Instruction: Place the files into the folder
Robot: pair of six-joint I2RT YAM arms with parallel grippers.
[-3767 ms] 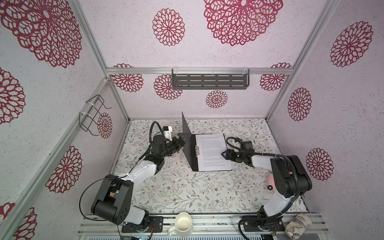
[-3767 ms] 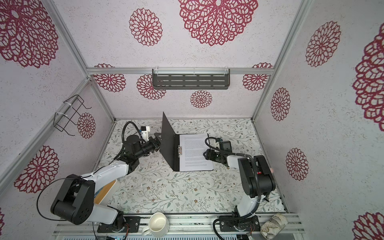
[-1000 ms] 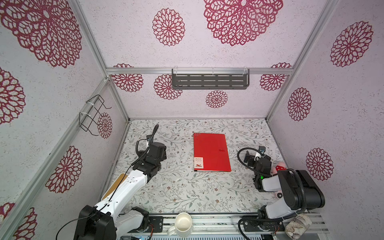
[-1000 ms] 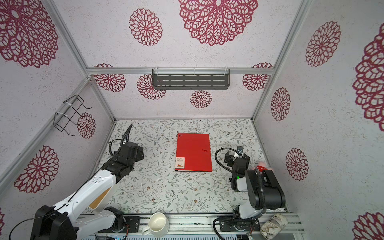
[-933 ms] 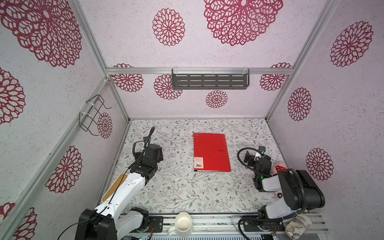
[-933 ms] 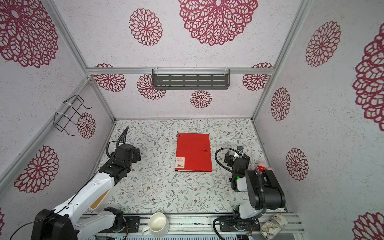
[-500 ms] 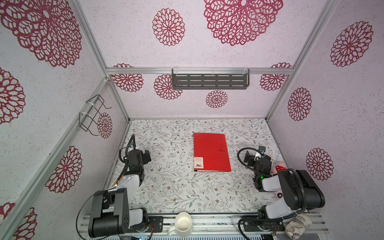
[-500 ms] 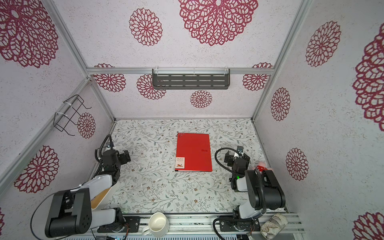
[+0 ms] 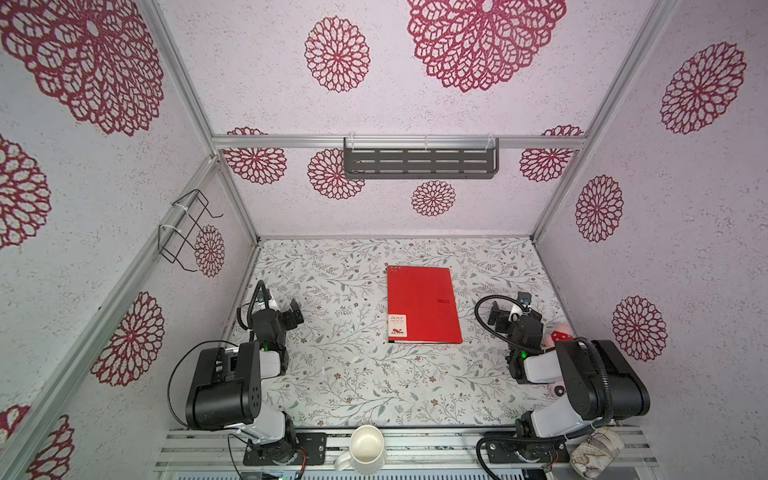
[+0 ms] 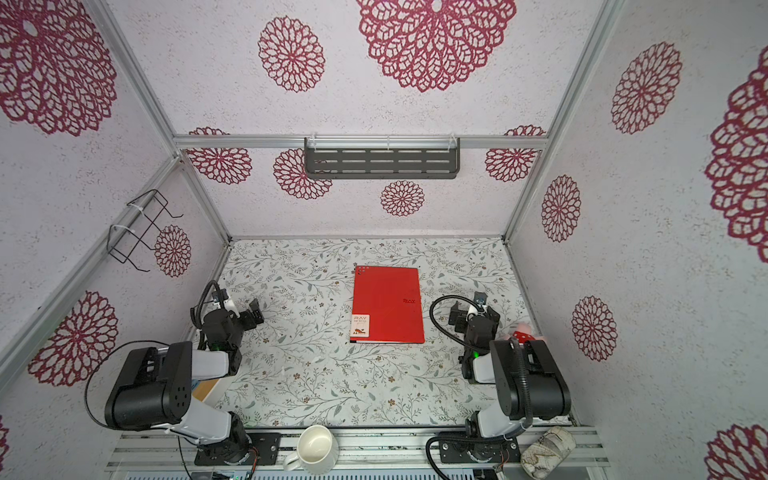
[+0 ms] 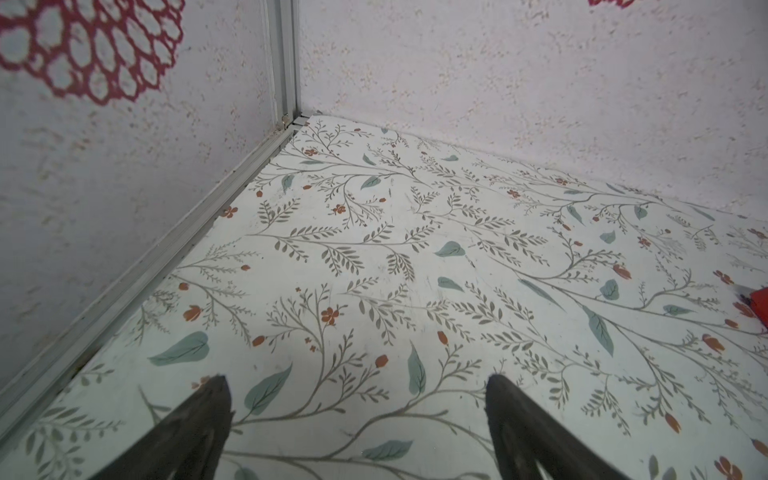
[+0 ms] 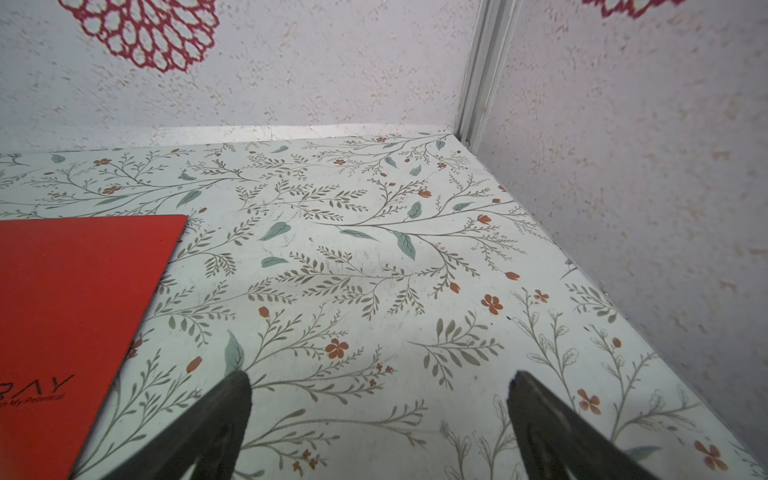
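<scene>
Floral-print desk (image 9: 353, 374), matte and flat, inside booth of speckled walls with red lace-like rosettes. Mid-desk, slightly right, lies folder (image 9: 424, 305), shut: thin, stiff red rectangle with smooth cover, small white label at near left corner, dot pattern at far left corner. No loose sheets visible anywhere, so files presumably inside; task looks finished. By left wall, left pincer (image 11: 357, 382) apart, empty, well apart from folder. Beside folder's right edge, right pincer (image 12: 380, 376) apart, empty, not touching.
</scene>
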